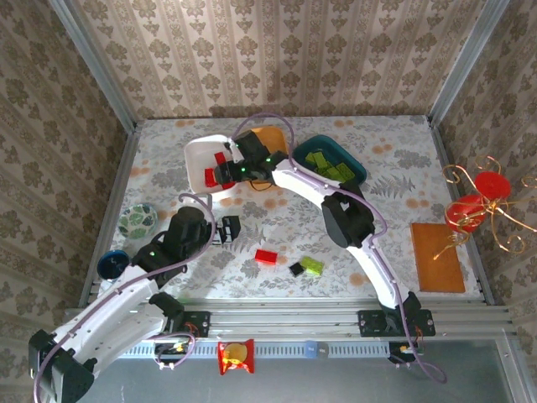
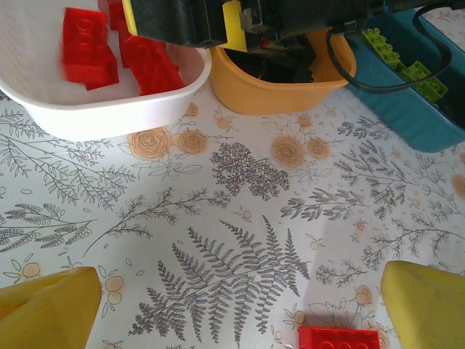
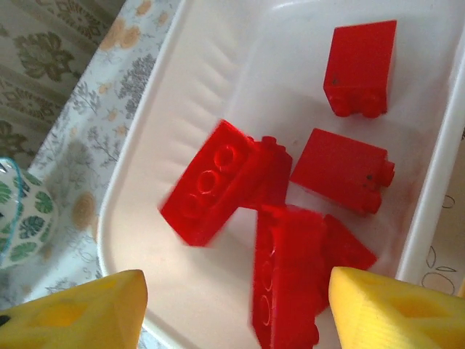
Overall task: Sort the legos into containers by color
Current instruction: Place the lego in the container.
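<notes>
My right gripper [image 3: 236, 313] hangs open over the white tray [image 3: 145, 240], its yellow fingertips wide apart and touching nothing. Several red legos lie in that tray; one [image 3: 211, 182] is blurred, another [image 3: 287, 276] lies below the jaws. From above, the right gripper [image 1: 225, 172] is over the white tray [image 1: 197, 155], beside the orange tray [image 1: 273, 138] and the teal tray [image 1: 357, 172] with green legos. My left gripper [image 2: 236, 305] is open above the tablecloth, a red lego [image 2: 338, 338] just right of its middle. A red [image 1: 266, 256], a black [image 1: 296, 269] and a green lego [image 1: 312, 266] lie on the table.
A small green patterned bowl [image 1: 137, 220] and a dark blue mug [image 1: 112, 264] sit at the left edge. An orange board [image 1: 436, 256] and a red wire ornament [image 1: 478, 206] are at the right. Patterned walls and metal posts enclose the table.
</notes>
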You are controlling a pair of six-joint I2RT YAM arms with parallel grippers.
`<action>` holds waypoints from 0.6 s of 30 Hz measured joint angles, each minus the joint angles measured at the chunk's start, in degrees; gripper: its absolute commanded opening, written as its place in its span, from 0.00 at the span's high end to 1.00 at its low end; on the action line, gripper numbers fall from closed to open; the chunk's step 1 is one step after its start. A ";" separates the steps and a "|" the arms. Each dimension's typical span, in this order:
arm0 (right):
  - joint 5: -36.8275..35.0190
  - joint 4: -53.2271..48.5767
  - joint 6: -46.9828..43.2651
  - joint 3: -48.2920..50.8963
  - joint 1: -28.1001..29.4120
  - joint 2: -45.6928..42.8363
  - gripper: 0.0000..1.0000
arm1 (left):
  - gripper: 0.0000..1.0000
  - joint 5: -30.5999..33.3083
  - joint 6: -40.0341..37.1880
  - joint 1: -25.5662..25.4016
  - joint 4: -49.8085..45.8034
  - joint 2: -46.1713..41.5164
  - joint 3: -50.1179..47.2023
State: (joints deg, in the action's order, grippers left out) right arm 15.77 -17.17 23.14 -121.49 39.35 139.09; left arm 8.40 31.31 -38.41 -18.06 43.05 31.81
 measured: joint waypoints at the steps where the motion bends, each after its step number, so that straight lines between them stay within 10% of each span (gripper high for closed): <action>1: 0.15 1.14 0.11 1.27 -0.11 -0.76 0.30 | 0.00 0.00 0.00 -0.15 0.02 0.00 0.00; 18: -6.62 17.11 2.60 51.45 -1.90 -40.87 0.29 | 0.01 -6.69 -4.02 -7.67 0.48 19.12 4.07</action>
State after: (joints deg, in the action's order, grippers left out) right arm 9.15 -0.05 25.74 -70.04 37.45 98.21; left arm 1.72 27.29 -46.09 -17.58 62.17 35.88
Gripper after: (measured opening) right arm 0.708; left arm 0.980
